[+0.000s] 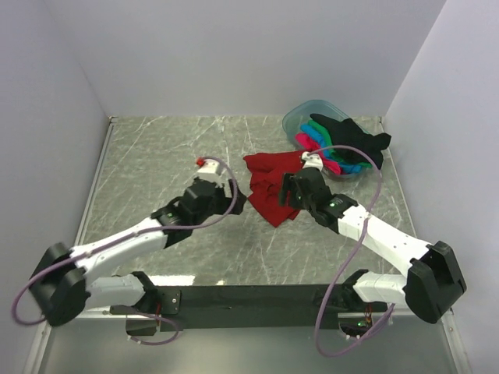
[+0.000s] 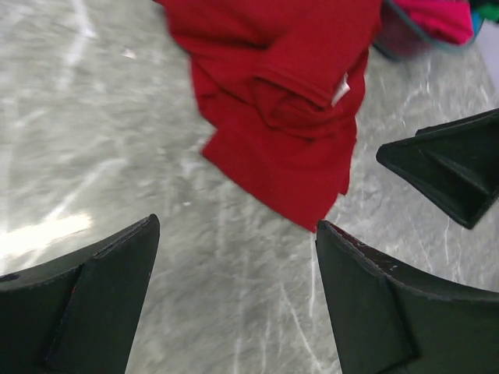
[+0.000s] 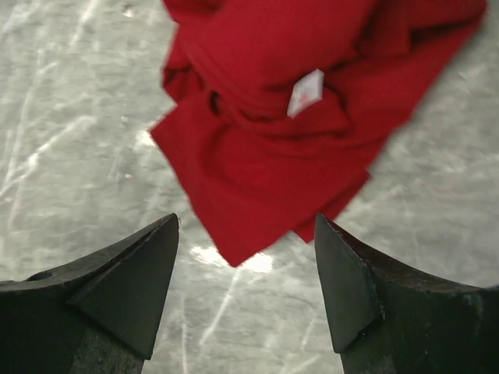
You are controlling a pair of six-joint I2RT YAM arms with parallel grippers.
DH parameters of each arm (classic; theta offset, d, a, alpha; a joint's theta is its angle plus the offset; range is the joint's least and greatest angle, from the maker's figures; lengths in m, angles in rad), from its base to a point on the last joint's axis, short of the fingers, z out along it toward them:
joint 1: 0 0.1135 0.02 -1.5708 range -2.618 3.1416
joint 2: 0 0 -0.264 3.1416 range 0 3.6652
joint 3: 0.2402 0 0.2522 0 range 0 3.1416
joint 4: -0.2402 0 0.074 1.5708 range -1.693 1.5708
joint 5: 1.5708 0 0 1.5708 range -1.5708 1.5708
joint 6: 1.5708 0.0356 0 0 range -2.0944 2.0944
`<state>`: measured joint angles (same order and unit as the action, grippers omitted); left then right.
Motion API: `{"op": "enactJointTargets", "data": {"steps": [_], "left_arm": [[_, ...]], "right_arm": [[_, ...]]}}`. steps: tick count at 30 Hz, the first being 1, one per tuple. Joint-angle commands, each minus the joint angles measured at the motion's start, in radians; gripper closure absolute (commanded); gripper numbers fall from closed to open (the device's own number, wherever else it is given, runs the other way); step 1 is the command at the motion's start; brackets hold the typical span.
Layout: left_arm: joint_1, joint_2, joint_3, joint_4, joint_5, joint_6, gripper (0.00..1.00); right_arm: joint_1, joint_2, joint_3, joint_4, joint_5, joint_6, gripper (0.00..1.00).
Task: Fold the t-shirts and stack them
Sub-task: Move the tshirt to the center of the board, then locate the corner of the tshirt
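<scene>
While hovering over the desk (image 1: 156,156), left end effector (image 1: 236,201): jaws wide apart, nothing between them, touching no cloth.
Right end effector (image 1: 285,195): also spread wide and empty; near corner of the red cloth showing between the fingertips, apart from both.
Dark red t-shirt (image 1: 269,187): crumpled on the desk, between the two end effectors in the top view; just ahead of the left fingertips, directly ahead of the right ones.
White tag (image 3: 306,92): on the rumpled middle of the dark red t-shirt, ahead of the right end effector.
Bluish plastic tub (image 1: 299,117): beyond the right end effector, toward its far right, near the desk corner.
Black t-shirt (image 1: 351,136): draped over the tub rim, on top of the pile.
Pink t-shirt (image 1: 316,146) and blue t-shirt (image 1: 352,167): bunched under the black one, in the tub.
</scene>
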<state>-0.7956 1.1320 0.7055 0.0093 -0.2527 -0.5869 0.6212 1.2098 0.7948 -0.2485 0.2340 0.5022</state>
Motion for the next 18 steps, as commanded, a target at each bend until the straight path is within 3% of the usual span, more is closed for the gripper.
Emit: {"op": "enactJointTargets", "data": {"steps": [1,9,18], "left_arm": [[-0.030,0.104,0.071,0.174,0.013,-0.001,0.13],[-0.036,0.414,0.257,0.283,0.127,0.012,0.21],[-0.036,0.649,0.428,0.259,0.147,0.025,0.40]], "right_arm": [[-0.002,-0.076,-0.017,0.015,0.080,0.033,0.23],[-0.015,-0.116,-0.063,0.032,0.090,0.059,0.23],[-0.029,-0.225,-0.091,0.005,0.087,0.042,0.23]]}}
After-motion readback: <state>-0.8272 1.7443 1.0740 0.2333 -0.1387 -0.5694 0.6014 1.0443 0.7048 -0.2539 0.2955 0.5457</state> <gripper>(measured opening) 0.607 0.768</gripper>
